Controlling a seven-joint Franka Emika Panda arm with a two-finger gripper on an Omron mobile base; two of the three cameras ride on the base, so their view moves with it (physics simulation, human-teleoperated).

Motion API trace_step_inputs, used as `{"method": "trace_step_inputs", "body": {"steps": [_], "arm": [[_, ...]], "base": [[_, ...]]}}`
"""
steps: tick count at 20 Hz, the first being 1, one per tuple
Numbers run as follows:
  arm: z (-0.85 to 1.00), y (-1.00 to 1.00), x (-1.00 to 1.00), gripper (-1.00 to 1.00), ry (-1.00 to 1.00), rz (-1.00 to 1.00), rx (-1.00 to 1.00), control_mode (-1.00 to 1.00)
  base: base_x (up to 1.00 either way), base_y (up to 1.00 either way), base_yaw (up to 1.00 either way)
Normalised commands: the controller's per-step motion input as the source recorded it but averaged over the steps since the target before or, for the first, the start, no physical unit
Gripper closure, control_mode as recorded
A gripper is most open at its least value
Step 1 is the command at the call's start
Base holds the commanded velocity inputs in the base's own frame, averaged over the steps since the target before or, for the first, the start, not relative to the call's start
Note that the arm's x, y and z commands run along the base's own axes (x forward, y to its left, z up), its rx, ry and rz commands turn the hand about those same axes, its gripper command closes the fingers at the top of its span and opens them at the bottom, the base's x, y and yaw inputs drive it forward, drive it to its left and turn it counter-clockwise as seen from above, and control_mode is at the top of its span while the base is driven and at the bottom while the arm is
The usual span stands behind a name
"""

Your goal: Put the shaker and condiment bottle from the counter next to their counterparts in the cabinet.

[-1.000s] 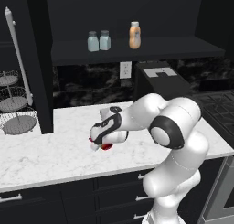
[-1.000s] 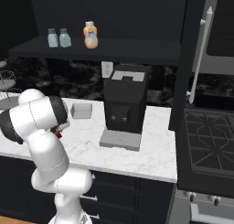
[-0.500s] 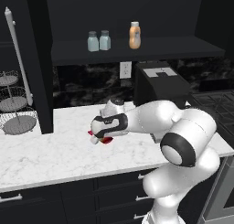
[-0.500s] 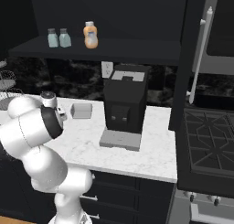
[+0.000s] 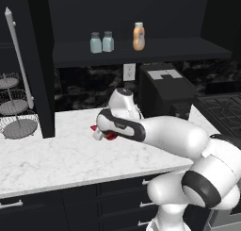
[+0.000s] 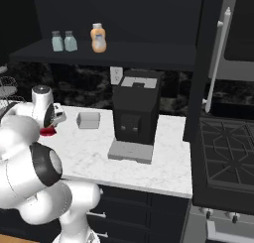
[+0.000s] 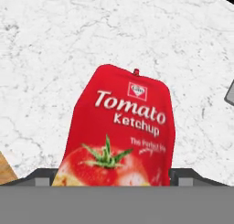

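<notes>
The condiment bottle (image 7: pixel 119 131), a flat red ketchup bottle, is held in my gripper above the white marble counter (image 7: pixel 45 35). My gripper (image 7: pixel 114 178) is at its wide end. The jaws are closed on the bottle, one fingertip on each side. From the left base view the gripper (image 5: pixel 99 133) holds the red bottle (image 5: pixel 110 136), near the counter's back. Two teal-grey shakers (image 5: pixel 95 42) (image 5: pixel 108 41) stand side by side on the cabinet shelf (image 5: pixel 164 48). The orange bottle with a white cap (image 5: pixel 138 37) stands to their right.
A black coffee machine (image 5: pixel 162 91) stands on the counter right of the arm. A small grey box (image 6: pixel 88 120) lies beside it. Wire baskets (image 5: pixel 19 124) stand at the far left by a black cabinet side. A stovetop (image 6: pixel 223 152) lies to the right.
The arm has raised the hand and moved it toward the counter's back, its elbow swinging right. The hand has carried the red bottle along, and the jaws have stayed shut on it.
</notes>
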Motion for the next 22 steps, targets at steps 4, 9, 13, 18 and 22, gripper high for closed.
{"method": "trace_step_inputs", "body": {"steps": [4,9,13,18,22], "arm": [[0.80,0.00,-0.41,1.00,-0.03,0.00,0.00,-1.00],[0.82,0.00,-0.41,1.00,-0.04,0.00,0.01,-1.00],[0.89,-0.08,-0.39,1.00,-0.05,0.00,0.02,-1.00],[0.92,-0.10,-0.42,1.00,-0.07,0.00,0.03,-1.00],[0.91,-0.11,-0.49,1.00,-0.10,0.00,0.02,-1.00]], "base": [[0.00,0.00,0.00],[0.00,0.00,0.00],[0.00,0.00,0.00],[0.00,0.00,0.00],[0.00,0.00,0.00]]}}
